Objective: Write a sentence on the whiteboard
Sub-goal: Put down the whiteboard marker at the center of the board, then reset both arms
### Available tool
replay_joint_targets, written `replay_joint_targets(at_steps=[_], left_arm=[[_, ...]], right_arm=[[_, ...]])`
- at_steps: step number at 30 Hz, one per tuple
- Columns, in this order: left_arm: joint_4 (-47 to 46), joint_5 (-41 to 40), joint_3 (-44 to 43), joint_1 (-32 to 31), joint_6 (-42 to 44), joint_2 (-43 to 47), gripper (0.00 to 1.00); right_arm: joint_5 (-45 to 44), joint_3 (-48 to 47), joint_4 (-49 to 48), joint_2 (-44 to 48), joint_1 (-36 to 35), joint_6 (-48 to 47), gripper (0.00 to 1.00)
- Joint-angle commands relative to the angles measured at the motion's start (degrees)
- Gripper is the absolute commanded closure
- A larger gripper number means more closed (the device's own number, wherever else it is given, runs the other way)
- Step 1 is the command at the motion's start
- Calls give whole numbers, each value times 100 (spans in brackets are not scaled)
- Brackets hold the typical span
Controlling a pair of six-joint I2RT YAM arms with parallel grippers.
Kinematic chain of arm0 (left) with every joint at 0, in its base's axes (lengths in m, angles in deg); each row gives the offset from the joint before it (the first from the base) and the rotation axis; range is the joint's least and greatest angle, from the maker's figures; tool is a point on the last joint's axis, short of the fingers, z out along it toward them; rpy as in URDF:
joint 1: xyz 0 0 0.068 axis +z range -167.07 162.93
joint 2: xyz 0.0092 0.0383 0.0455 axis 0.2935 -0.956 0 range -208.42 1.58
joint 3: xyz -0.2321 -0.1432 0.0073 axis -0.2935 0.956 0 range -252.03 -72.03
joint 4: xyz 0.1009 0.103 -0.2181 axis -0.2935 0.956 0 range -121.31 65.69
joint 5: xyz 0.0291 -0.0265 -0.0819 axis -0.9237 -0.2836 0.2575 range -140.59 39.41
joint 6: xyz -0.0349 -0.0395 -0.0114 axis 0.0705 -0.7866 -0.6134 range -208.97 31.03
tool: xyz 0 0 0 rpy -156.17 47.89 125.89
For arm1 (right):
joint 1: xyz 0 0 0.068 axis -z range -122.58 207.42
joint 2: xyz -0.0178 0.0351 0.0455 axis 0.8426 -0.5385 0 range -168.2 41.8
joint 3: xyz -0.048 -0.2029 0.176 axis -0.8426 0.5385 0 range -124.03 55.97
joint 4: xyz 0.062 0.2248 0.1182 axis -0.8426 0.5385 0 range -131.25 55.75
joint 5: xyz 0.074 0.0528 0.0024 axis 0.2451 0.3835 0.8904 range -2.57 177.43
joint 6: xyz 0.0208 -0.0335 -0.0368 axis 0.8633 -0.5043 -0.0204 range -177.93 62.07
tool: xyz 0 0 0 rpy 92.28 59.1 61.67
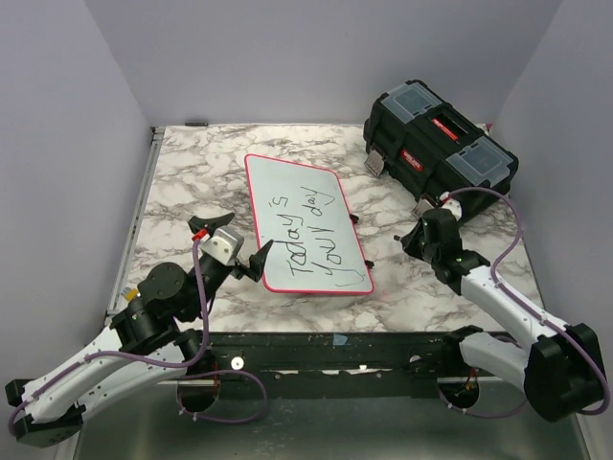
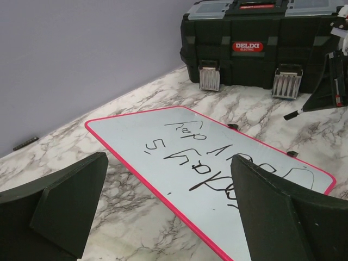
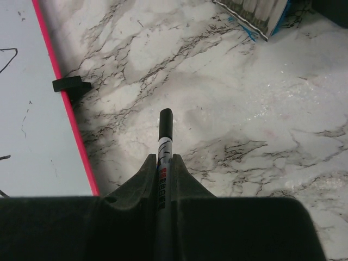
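- Flat on marble table (image 1: 192,182): whiteboard (image 1: 305,222), sentence (image 1: 308,233) "Today's your day" in two black lines.
- Right gripper (image 3: 163,161) clamped on black marker (image 3: 165,124), right of whiteboard.
- Left gripper (image 2: 168,187) spread wide.
- Red "DELIXI" badge on black toolbox (image 2: 247,27).

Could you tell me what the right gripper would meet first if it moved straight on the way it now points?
Probably bare marble tabletop: the right gripper is shut on a black marker pen aimed at it, beside the red-rimmed white whiteboard. Depth is unclear.
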State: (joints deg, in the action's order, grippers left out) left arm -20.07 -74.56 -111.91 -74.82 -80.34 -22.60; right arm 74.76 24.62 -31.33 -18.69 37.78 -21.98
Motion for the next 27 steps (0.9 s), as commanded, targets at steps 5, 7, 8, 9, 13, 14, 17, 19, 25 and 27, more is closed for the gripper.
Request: replay_joint_targets(at_steps=[5, 7, 8, 9, 13, 14, 17, 19, 25, 27], left_arm=[[-206, -477, 73, 1, 61, -11, 2], [-214, -486, 74, 1, 61, -9, 2], [-216, -488, 77, 1, 61, -19, 2], [-212, -494, 77, 1, 61, -11, 2], [-214, -538, 77, 1, 61, -7, 2], [-219, -547, 77, 1, 61, -14, 2], [-219, -611, 68, 1, 61, -32, 2], [-227, -673, 66, 10, 61, -46, 2], [-267, -1013, 67, 28, 43, -103, 2], [-309, -1119, 68, 45, 36, -103, 2]], right_arm=[[146, 200, -190, 144, 196, 118, 74], [75, 209, -142, 239, 206, 156, 57], [27, 206, -102, 298, 206, 167, 49], [-4, 203, -86, 367, 211, 167, 42], [-186, 66, 144, 630, 214, 108, 23], [-222, 11, 217, 683, 215, 62, 19], [-250, -170, 403, 863, 214, -61, 7], [-200, -336, 515, 988, 215, -93, 0], [379, -783, 498, 1364, 215, -323, 0], [590, -961, 438, 1487, 215, -433, 0]])
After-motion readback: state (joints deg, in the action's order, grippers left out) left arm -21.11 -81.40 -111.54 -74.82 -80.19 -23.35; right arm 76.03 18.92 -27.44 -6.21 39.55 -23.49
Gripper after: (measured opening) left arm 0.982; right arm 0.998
